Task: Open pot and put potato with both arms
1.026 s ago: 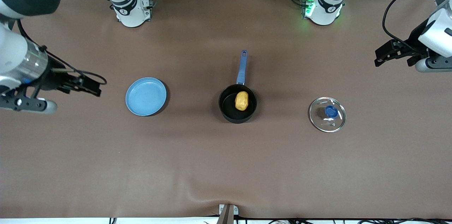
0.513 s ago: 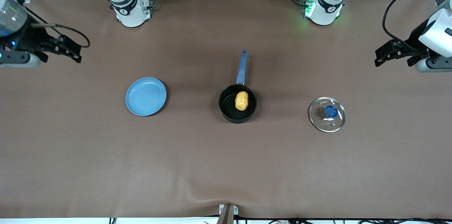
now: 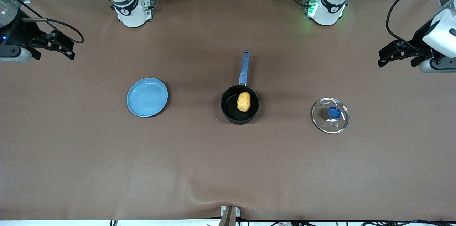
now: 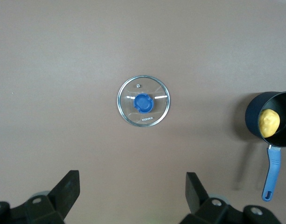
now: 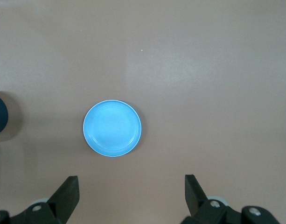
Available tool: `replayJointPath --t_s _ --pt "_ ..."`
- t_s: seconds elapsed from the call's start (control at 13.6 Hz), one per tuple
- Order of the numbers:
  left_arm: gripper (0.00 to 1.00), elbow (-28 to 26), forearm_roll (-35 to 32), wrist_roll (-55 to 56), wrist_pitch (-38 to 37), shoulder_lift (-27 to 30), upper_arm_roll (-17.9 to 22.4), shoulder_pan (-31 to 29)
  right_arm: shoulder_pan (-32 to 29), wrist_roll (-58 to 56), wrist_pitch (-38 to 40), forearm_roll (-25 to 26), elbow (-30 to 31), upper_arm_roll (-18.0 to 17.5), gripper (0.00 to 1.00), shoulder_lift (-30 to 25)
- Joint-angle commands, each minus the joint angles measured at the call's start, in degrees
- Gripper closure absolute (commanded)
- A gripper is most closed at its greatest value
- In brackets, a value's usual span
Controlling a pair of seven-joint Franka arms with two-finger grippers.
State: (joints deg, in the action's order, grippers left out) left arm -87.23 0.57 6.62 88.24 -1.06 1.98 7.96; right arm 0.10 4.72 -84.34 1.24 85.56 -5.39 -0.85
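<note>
Fingers on both grippers stand spread wide and hold nothing: the left gripper [image 3: 386, 56] hangs high over the table [image 3: 228, 169] at the left arm's end, the right gripper [image 3: 66, 48] high over the right arm's end, and the left arm waits while the right arm still moves. Between them, near the middle of the brown table, sits the pot [image 3: 239, 104], uncovered, its blue handle [image 3: 244, 67] pointing toward the robots' bases. A blue plate [image 3: 147, 97] lies bare beside the pot toward the right arm's end. Toward the left arm's end, the glass lid [image 3: 330, 115] rests flat on the table, knob [image 3: 333, 112] up. Inside the pot lies the potato [image 3: 243, 101].
</note>
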Motion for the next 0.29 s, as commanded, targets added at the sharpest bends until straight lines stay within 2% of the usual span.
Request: replayJointPath --t_s 0.0,0.22 --pt "0.00 -0.9 1.6 0.1 0.6 1.1 0.5 0.1 -2.7 -4.9 0.2 -2.6 -0.5 -0.2 0.00 -0.2" --pt "0.00 -1.0 1.6 0.1 0.6 1.1 0.5 0.1 -1.7 -4.6 0.9 -2.6 -0.5 -0.1 0.00 -0.4"
